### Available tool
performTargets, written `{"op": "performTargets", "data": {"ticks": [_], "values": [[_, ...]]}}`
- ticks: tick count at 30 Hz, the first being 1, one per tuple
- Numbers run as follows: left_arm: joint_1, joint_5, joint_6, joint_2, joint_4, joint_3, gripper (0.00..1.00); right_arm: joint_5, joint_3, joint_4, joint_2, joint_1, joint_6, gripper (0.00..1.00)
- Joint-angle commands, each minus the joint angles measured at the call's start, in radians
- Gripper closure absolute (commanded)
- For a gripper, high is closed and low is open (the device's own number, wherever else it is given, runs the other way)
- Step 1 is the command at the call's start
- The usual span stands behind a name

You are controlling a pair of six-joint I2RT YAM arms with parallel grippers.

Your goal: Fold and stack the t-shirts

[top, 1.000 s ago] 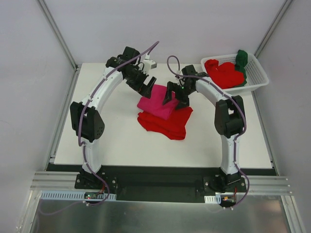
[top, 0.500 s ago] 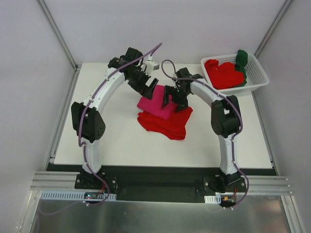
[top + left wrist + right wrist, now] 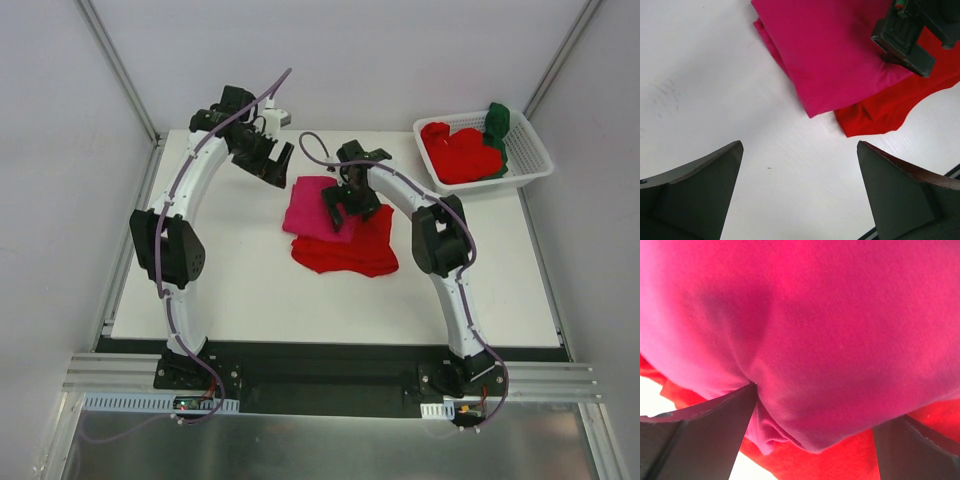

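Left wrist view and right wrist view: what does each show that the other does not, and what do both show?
Only the left wrist view shows a wide stretch of white table and the right arm's jaws, resting on the magenta shirt. Only the right wrist view shows a dent in the cloth at one fingertip. Both show that shirt lying on a red shirt.

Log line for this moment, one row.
stack: magenta t-shirt on red t-shirt | left gripper: open, over bare table | right gripper: open, on magenta t-shirt | basket: more t-shirts heaped
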Motion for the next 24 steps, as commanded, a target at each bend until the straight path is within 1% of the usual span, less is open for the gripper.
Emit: {"op": "performTargets", "data": {"ticks": [1, 8, 11, 14, 19, 24], "values": [[0.016, 0.025, 0.017, -0.044, -0.016, 0.036, 0.01, 0.100, 0.056, -0.079, 0.053, -0.007, -0.175, 0.04], [0.022, 0.039, 0.009, -0.047, -0.014, 0.014, 0.01, 0.014, 0.042, -0.122, 0.029, 0.044, -0.193, 0.04], [0.045, 0.051, -0.014, -0.043, -0.016, 0.003, 0.01, -0.049, 0.056, -0.126, 0.039, 0.064, -0.167, 0.04], [0.094, 0.064, -0.028, -0.038, -0.014, -0.009, 0.01, -0.083, 0.085, -0.130, 0.052, 0.084, -0.144, 0.04], [0.169, 0.048, 0.000, -0.056, -0.014, -0.043, 0.01, -0.083, 0.166, -0.123, 0.088, 0.114, -0.121, 0.04], [0.177, 0.033, 0.017, -0.099, -0.016, -0.136, 0.01, -0.066, 0.222, -0.114, 0.114, 0.121, -0.118, 0.04]]}}
